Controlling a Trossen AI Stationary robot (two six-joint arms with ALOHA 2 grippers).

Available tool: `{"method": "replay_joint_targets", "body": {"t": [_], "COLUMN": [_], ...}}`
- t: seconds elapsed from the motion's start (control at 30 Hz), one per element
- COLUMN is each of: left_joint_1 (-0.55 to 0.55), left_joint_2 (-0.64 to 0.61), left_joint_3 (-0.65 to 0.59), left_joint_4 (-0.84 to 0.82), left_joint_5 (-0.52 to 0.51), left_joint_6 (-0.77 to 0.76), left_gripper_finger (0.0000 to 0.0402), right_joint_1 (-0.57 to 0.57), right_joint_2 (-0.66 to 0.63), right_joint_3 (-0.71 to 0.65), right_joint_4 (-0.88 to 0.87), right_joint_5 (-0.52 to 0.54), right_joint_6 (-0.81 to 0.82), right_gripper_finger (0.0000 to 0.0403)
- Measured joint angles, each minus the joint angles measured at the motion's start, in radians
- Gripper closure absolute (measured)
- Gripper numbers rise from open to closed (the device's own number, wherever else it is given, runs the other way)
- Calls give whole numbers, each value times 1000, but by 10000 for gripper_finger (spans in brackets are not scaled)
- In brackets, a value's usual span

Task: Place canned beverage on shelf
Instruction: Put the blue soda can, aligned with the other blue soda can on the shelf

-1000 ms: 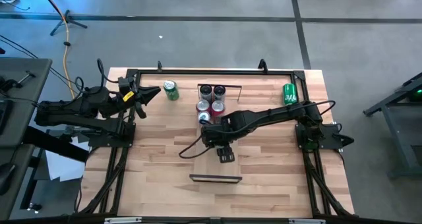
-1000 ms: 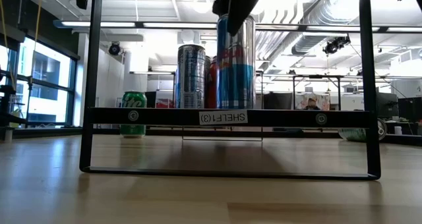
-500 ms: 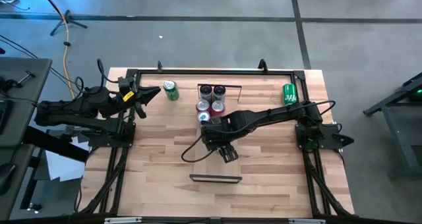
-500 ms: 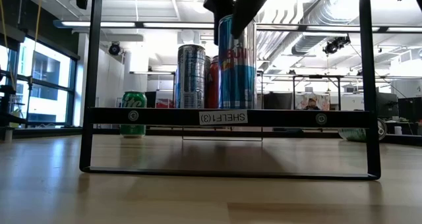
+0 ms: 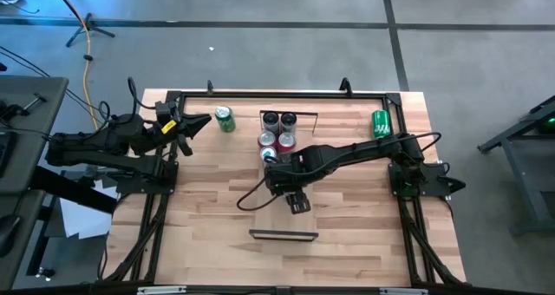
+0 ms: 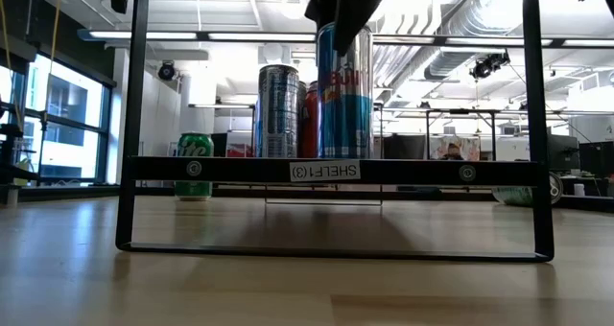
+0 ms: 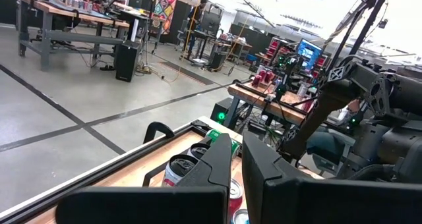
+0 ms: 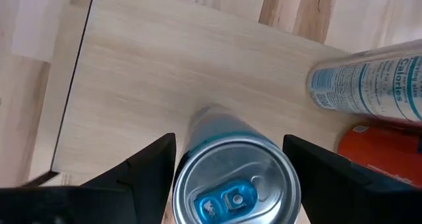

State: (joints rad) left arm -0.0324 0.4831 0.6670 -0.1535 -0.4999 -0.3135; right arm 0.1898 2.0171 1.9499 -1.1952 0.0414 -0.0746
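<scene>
A tall blue and silver can (image 6: pixel 343 91) stands upright on the shelf (image 5: pixel 282 219), a narrow pale board with dark end frames (image 6: pixel 326 171). My right gripper (image 5: pixel 297 199) is over the can's top (image 8: pixel 231 184), its fingers down either side, shut on it. Farther along the shelf stand a silver can (image 6: pixel 278 110), a red can (image 6: pixel 307 115) and others (image 5: pixel 277 130). My left gripper (image 5: pixel 198 121) is shut and empty at the table's far left, beside an upright green can (image 5: pixel 225 119). My right gripper pinches the blue can's upper wall, just below the rim (image 8: pixel 181 174), between its two fingers (image 8: pixel 148 168), one on each side. The fingers come from above, pointing down. The can stands upright with its bottom on the shelf board (image 8: pixel 165 66).
A second green can (image 5: pixel 380 123) lies on its side at the table's far right. The cans on the shelf stand close behind the blue can, a pale blue one (image 8: pixel 369 82) and an orange-red one (image 8: pixel 379 148) nearest. The shelf's near part is bare wood.
The blue can has turned a little about its upright axis in my right gripper, so more of its red lettering faces the table's near side. It stays standing on the shelf.
</scene>
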Motion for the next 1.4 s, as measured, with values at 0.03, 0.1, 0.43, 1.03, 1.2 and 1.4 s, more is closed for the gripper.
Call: {"method": "replay_joint_targets", "body": {"t": [0.03,0.1,0.43,1.03,1.2,1.4], "left_joint_1": [0,0,0,0,0,0], "left_joint_2": [0,0,0,0,0,0], "left_joint_3": [0,0,0,0,0,0], "left_joint_4": [0,0,0,0,0,0], "left_joint_5": [0,0,0,0,0,0], "left_joint_6": [0,0,-9,-25,-25,-25], "left_gripper_finger": [401,401,401,401,401,401], "right_joint_1": [0,0,0,0,0,1], "right_joint_2": [0,0,0,0,0,0], "right_joint_3": [0,0,0,0,-1,-1], "right_joint_4": [-3,-7,-32,-54,-46,-45], "right_joint_5": [0,0,-50,-56,-57,-40], "right_joint_6": [-11,-39,-203,-557,-583,-532], "right_gripper_finger": [139,139,139,139,139,148]}}
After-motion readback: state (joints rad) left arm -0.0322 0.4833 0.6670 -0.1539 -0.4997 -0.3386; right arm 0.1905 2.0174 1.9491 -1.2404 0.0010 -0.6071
